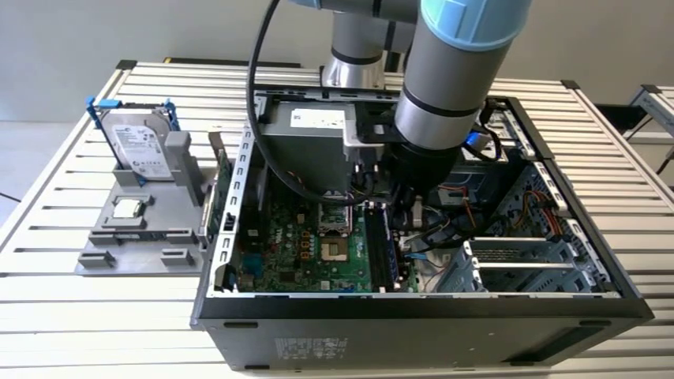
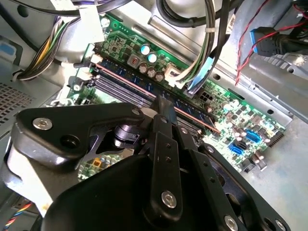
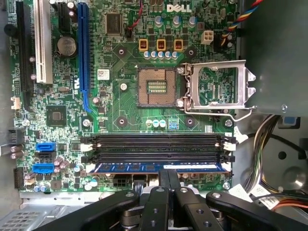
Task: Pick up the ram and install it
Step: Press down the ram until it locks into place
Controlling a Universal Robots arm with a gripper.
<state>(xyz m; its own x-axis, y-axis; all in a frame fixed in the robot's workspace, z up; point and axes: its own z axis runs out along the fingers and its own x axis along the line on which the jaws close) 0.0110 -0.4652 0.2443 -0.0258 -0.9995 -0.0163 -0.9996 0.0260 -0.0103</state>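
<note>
Reaching down into the open computer case point(image 1: 421, 304), the hand point(image 3: 165, 175) sits right over the ram point(image 3: 159, 167), which lies along the outermost memory slot on the motherboard point(image 3: 120, 110), beside three empty black slots point(image 3: 156, 147). Its fingers point(image 3: 169, 179) are drawn together, tips meeting the stick's top edge rather than gripping its sides. Pickup and carry look done. Whether the ram is fully seated and latched cannot be told. On the desk point(image 1: 63, 316), the hard drive point(image 1: 142, 146) stands untouched.
</note>
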